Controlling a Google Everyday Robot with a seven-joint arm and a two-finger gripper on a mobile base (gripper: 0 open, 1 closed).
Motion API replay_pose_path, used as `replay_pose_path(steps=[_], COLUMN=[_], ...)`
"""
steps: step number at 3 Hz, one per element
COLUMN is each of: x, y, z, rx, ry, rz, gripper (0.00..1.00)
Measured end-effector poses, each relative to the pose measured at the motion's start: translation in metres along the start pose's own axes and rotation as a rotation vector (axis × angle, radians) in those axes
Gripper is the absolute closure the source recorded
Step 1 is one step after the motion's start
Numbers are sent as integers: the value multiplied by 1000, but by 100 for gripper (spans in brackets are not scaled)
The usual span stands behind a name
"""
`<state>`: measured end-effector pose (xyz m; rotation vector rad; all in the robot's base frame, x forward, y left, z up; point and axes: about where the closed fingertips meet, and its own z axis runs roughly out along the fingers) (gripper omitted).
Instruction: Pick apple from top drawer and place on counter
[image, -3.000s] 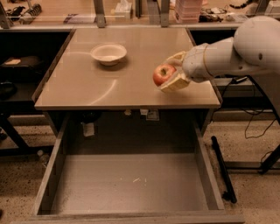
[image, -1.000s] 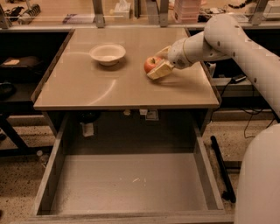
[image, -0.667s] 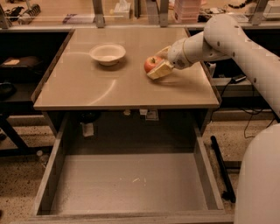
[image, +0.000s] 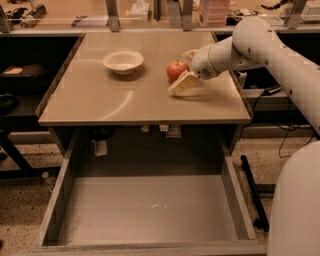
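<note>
Fingers of mine stood apart, one low on the near side of the apple and one up behind it, so the gripper straddled the fruit just above the counter. The apple lay between them, out toward the tips rather than deep in the palm, and it looked to be sitting on the counter under its own weight. Whether either pad touched its skin I could not tell.

As I judged it, what mattered was that the apple lay straight out along my fingers. A clean retreat therefore ran back along the wrist, or up, and not sideways, since a sideways pull would drag one finger across a round thing that rolls. Being round, it had no long axis to mind.

Past the apple, beyond my tips, the bowl sat well apart on the same counter. Behind my wrist the arm reached off over the counter's edge. Below and nearer the camera, the drawer stood pulled out, with no apple in it. Placing seemed all but finished.
</note>
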<state>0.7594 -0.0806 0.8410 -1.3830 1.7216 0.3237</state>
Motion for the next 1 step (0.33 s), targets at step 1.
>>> replay_pose_path(steps=[1], x=[0], y=[0], z=[0], rx=[0], ry=[0], rz=[0], gripper=[0])
